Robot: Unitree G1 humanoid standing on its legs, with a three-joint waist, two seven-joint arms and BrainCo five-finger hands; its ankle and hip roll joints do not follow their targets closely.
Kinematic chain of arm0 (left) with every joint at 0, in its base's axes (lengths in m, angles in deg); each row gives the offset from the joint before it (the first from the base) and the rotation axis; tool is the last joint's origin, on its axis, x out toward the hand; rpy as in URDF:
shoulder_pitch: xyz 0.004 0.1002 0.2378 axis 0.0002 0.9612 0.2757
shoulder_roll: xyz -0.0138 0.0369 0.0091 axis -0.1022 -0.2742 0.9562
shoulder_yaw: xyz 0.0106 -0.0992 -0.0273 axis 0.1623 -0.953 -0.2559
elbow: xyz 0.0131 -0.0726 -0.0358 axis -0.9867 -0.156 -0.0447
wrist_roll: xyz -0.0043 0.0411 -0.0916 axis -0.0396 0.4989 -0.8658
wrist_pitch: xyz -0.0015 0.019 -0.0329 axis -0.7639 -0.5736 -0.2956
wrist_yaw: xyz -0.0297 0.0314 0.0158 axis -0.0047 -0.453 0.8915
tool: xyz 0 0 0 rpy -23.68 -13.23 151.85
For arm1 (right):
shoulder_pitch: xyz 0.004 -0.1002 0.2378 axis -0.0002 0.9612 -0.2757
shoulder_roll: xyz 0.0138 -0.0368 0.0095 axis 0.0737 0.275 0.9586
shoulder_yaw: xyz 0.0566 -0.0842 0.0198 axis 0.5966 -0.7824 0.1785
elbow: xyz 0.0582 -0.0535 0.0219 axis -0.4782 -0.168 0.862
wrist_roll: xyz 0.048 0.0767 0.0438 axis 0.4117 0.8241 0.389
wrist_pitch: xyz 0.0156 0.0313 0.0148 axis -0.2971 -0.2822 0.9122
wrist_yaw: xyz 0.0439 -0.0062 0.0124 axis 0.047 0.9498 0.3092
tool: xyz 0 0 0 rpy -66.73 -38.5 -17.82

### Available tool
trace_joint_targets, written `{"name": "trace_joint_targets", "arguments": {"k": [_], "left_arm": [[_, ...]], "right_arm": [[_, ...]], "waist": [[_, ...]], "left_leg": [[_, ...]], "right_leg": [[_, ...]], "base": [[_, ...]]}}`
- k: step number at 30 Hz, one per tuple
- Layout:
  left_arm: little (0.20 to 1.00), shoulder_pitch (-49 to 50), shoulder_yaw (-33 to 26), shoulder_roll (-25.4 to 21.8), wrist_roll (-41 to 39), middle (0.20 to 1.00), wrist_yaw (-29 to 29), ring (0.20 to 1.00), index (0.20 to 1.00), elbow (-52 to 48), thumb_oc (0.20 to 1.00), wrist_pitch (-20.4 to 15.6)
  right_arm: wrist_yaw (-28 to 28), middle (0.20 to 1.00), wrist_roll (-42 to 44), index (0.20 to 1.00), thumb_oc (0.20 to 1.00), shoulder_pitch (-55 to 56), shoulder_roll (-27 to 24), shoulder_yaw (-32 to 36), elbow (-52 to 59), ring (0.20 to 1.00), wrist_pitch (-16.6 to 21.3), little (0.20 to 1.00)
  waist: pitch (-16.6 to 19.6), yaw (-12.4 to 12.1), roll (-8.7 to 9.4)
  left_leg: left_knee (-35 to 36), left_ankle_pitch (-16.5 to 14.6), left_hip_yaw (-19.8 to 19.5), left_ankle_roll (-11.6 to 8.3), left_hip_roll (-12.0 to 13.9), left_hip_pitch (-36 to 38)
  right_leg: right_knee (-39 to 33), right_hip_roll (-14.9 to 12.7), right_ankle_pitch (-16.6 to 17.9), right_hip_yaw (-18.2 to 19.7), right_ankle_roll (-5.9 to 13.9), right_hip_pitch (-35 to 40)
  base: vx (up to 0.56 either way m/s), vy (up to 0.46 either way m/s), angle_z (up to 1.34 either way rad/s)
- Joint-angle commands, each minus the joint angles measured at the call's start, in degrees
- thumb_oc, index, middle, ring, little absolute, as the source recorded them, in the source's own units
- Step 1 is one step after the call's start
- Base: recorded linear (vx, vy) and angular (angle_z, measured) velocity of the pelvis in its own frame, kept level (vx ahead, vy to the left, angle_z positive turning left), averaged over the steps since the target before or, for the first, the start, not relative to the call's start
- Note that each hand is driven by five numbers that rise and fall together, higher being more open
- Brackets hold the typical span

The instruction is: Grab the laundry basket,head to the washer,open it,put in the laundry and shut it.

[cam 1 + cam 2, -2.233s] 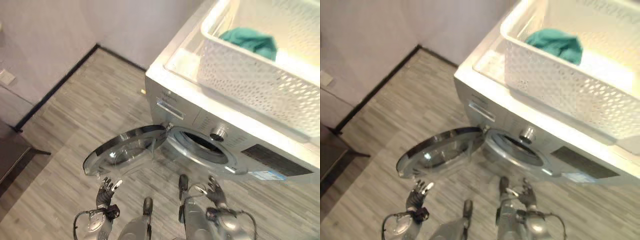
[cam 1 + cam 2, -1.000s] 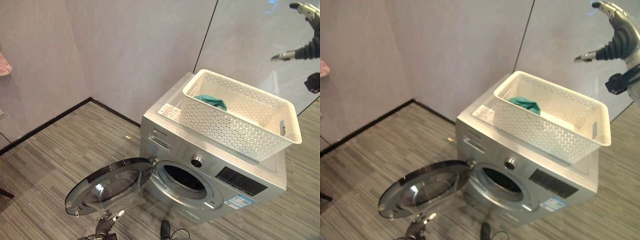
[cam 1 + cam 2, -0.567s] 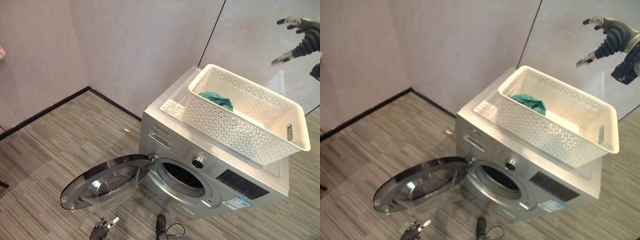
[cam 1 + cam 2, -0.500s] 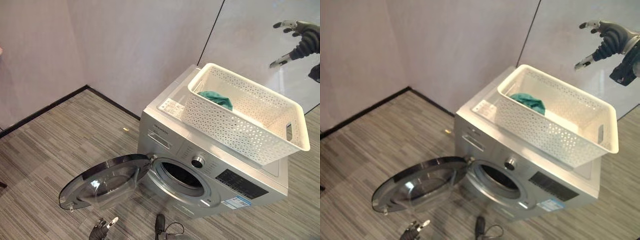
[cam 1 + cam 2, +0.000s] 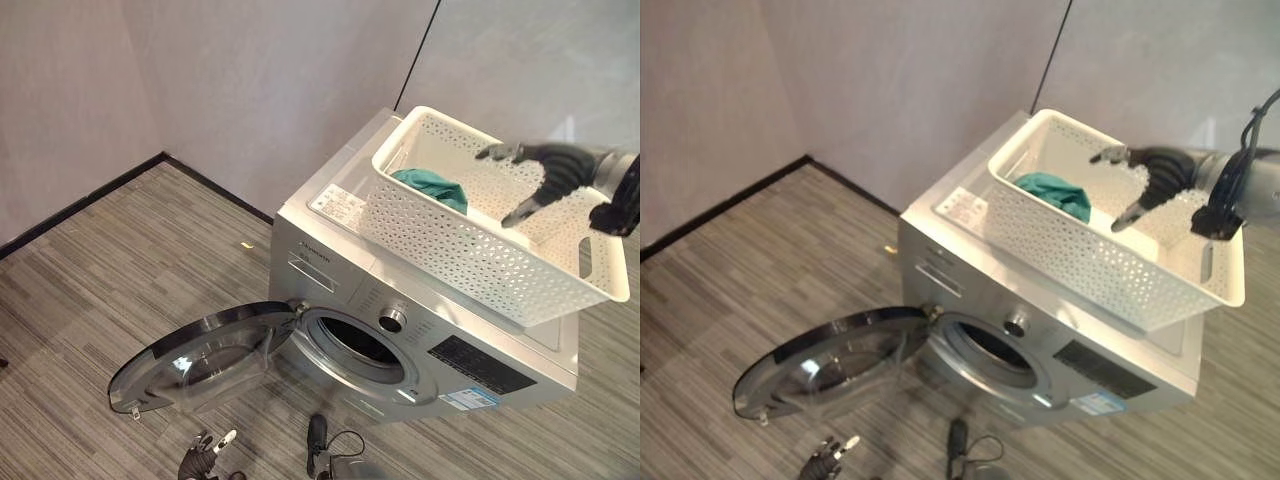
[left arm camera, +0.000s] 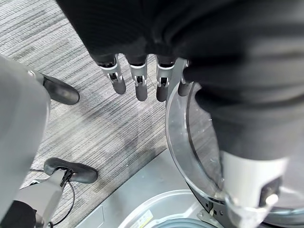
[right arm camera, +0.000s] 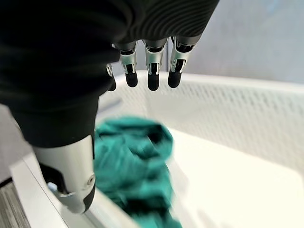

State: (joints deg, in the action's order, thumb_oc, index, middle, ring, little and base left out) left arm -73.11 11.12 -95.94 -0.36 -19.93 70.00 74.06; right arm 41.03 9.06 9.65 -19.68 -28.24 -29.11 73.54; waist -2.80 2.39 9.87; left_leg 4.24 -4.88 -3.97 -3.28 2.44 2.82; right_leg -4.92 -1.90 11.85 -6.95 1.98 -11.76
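Observation:
A white perforated laundry basket stands on top of the silver washer. A teal cloth lies in the basket's near left corner. The washer's round door hangs wide open to the left, and the dark drum opening shows. My right hand hovers open inside the basket's rim, just right of the cloth. Its fingers are straight and touch nothing. My left hand hangs low near the floor, fingers straight, close beside the glass door.
Grey walls stand close behind the washer, with a black baseboard along the left wall. Striped grey floor stretches to the left of the open door.
My right hand has come up from low by the washer into the basket, near the teal cloth. The left hand stays low by the door. The camera has shifted a lot.

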Motion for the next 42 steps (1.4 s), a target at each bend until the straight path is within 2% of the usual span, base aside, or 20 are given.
{"name": "trace_joint_targets", "arguments": {"k": [1, 9, 13, 17, 22, 23, 26, 30, 32, 37, 42], "left_arm": [[1.0, -1.1, 1.4, -1.3, -0.7, 1.0, -0.9, 1.0, 1.0, -3.4, 1.0, -1.7], [1.0, -1.3, 1.6, -2.2, -2.5, 1.0, -0.4, 1.0, 1.0, -5.0, 1.0, -2.0], [1.0, -1.0, 1.3, -2.6, -2.9, 1.0, 0.2, 1.0, 1.0, -3.9, 1.0, -2.2], [1.0, -1.7, 1.7, -2.8, -3.2, 1.0, 1.0, 1.0, 1.0, -3.6, 1.0, -2.3], [1.0, -2.3, 2.0, -2.6, -2.5, 1.0, 1.3, 1.0, 1.0, -2.7, 1.0, -2.3], [1.0, -2.5, 1.9, -2.6, -2.0, 1.0, 1.2, 1.0, 1.0, -2.0, 1.0, -2.3], [1.0, -2.9, 1.6, -2.5, -1.8, 1.0, 0.6, 1.0, 1.0, -1.9, 1.0, -2.8], [1.0, -3.3, 2.1, -3.1, -1.9, 1.0, 0.0, 1.0, 1.0, -2.8, 1.0, -3.4], [1.0, -3.4, 2.4, -3.1, -1.9, 1.0, -0.1, 1.0, 1.0, -2.9, 1.0, -3.6], [1.0, -3.0, 2.7, -2.1, -1.4, 1.0, 0.0, 1.0, 1.0, -2.3, 1.0, -3.7], [1.0, -1.9, 2.2, -2.1, -2.0, 1.0, 0.0, 1.0, 1.0, -1.1, 1.0, -3.6]], "right_arm": [[-0.6, 1.0, 1.0, 1.0, 1.0, -5.2, -0.2, 2.7, -4.2, 1.0, -0.2, 1.0], [-0.9, 1.0, -2.1, 1.0, 1.0, -5.5, 5.3, 2.5, -8.2, 1.0, -1.8, 1.0], [-1.9, 1.0, -2.9, 1.0, 1.0, -4.9, 10.1, 5.2, -12.1, 1.0, -2.3, 1.0], [-3.0, 1.0, -1.9, 1.0, 1.0, -5.0, 12.2, 6.6, -14.3, 1.0, -2.4, 1.0], [-3.1, 1.0, 0.9, 1.0, 1.0, -5.5, 10.5, 6.4, -12.4, 1.0, -1.3, 1.0], [-2.4, 1.0, 5.1, 1.0, 1.0, -7.4, 8.0, 4.3, -8.9, 1.0, -0.2, 1.0], [-1.2, 1.0, 10.2, 1.0, 1.0, -15.7, 3.5, -3.4, -4.2, 1.0, 1.8, 1.0], [-1.2, 1.0, 12.9, 1.0, 1.0, -17.4, 0.8, -3.8, -4.6, 1.0, 2.7, 1.0], [-1.2, 1.0, 14.0, 1.0, 1.0, -18.0, 0.4, -3.8, -5.1, 1.0, 3.1, 1.0], [-1.9, 1.0, 15.3, 1.0, 1.0, -19.7, 0.7, -3.8, -9.8, 1.0, 3.0, 1.0], [-1.9, 1.0, 14.0, 1.0, 1.0, -15.3, 2.6, 0.6, -14.4, 1.0, 1.7, 1.0]], "waist": [[-3.1, -1.8, 0.49], [-5.1, -2.9, 0.0], [-6.5, -4.0, -0.44], [-7.4, -4.3, -0.64], [-7.0, -4.0, -0.39], [-6.3, -3.6, 0.11], [-5.1, -2.8, 1.16], [-3.9, -2.0, 2.81], [-3.6, -1.7, 3.15], [-3.0, -1.6, 2.56], [-3.2, -2.2, 2.06]], "left_leg": [[0.8, 2.9, 1.1, -2.75, 3.5, -0.9], [0.8, 3.7, 0.0, -2.76, 3.5, -3.0], [0.8, 5.0, -0.6, -2.73, 3.6, -5.5], [0.8, 6.1, -1.2, -2.89, 3.7, -7.2], [0.8, 6.1, -1.0, -3.01, 3.8, -7.1], [0.8, 5.8, -0.6, -3.07, 4.0, -6.3], [0.8, 5.4, 0.0, -3.13, 4.1, -4.4], [0.8, 4.9, 0.7, -3.13, 4.3, -2.9], [0.8, 4.7, 1.0, -3.12, 4.3, -2.5], [0.8, 4.5, 1.4, -3.09, 4.3, -2.0], [0.8, 4.3, 1.2, -2.98, 4.2, -2.1]], "right_leg": [[5.7, -1.4, -12.0, -0.3, 4.59, 6.2], [6.0, -1.6, -11.9, -1.1, 4.26, 4.4], [5.7, -1.5, -11.3, -1.4, 4.19, 2.4], [5.4, -1.3, -11.2, -1.7, 3.94, 1.3], [5.3, -0.9, -11.4, -1.4, 3.79, 1.5], [5.5, -0.5, -11.8, -0.9, 3.77, 2.0], [5.6, -0.2, -11.8, -0.1, 3.93, 3.1], [5.6, -0.1, -11.8, 0.3, 4.2, 3.9], [5.5, -0.1, -11.8, 0.4, 4.25, 4.3], [5.2, -0.1, -11.8, 0.5, 4.35, 4.8], [5.1, -0.2, -11.7, 0.5, 4.31, 4.7]], "base": [[0.0, 0.0, 0.0], [-0.01, -0.013, 0.04], [-0.02, -0.039, 0.14], [-0.01, -0.035, 0.04], [0.03, -0.015, 0.1], [0.06, -0.012, 0.03], [0.08, 0.003, -0.09], [0.05, 0.01, -0.21], [0.04, 0.007, -0.02], [0.01, 0.002, -0.06], [0.0, 0.0, 0.0]]}}
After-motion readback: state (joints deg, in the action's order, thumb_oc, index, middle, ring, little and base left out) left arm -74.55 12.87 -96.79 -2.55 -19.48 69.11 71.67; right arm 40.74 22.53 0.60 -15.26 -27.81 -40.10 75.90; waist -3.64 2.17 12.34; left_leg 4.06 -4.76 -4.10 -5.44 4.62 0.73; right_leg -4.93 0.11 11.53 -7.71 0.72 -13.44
